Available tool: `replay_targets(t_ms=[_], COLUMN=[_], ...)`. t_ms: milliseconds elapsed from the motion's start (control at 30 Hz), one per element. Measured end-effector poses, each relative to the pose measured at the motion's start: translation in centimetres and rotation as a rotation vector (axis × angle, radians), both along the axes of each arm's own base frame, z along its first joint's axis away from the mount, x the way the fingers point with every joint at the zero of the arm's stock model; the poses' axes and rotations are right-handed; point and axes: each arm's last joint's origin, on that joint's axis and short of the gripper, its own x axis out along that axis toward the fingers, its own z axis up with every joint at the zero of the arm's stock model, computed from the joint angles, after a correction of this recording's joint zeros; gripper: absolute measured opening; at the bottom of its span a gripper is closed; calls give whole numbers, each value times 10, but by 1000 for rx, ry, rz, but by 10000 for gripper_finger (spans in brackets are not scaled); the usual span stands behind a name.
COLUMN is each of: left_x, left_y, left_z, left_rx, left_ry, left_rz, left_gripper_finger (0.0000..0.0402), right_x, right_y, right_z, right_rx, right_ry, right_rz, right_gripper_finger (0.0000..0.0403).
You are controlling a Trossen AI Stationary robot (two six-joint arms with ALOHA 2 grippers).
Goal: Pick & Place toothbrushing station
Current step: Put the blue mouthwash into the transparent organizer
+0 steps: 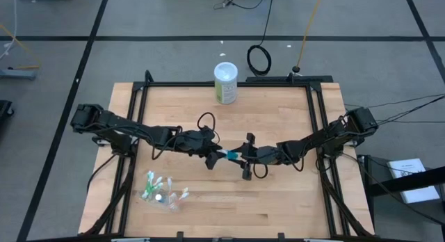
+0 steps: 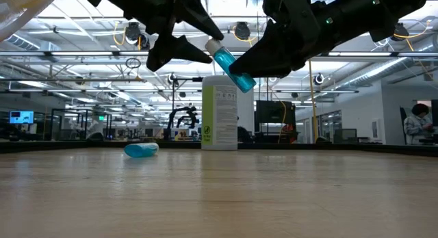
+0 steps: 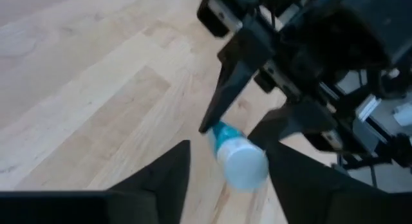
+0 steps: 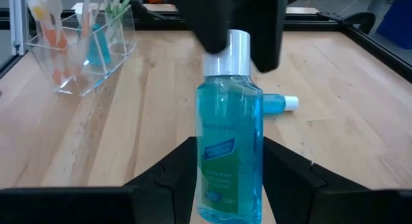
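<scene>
Nothing printed can be made out as words. The teal bottle (image 4: 229, 153), held above the middle of the table, carries a green label (image 4: 219, 150) on its front with lines of print too small to read. The white-and-green canister (image 2: 219, 113) at the far edge of the table has a block of dark print on its white side and a small round mark on its green side, both illegible.

A small teal bottle with a white cap (image 2: 229, 60) hangs tilted mid-bench; another (image 2: 142, 150) lies flat; the clear cup of toothbrushes (image 1: 161, 192) stands upright near-left.
</scene>
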Motion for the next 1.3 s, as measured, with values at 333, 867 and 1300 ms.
replay_targets(t_ms=[333, 867, 1300], left_x=[0, 1, -6], left_y=[3, 8, 7], left_z=[-1, -1, 6], left_rx=[-43, -17, 38], left_ry=[11, 16, 9], left_rz=[-60, -72, -148], left_gripper_finger=[238, 95, 95], right_x=[0, 0, -1], right_y=[0, 0, 3], right_z=[0, 0, -1], right_rx=[-1, -1, 0], right_ry=[-1, 1, 13], right_rz=[-3, -3, 15], right_gripper_finger=[146, 146, 159])
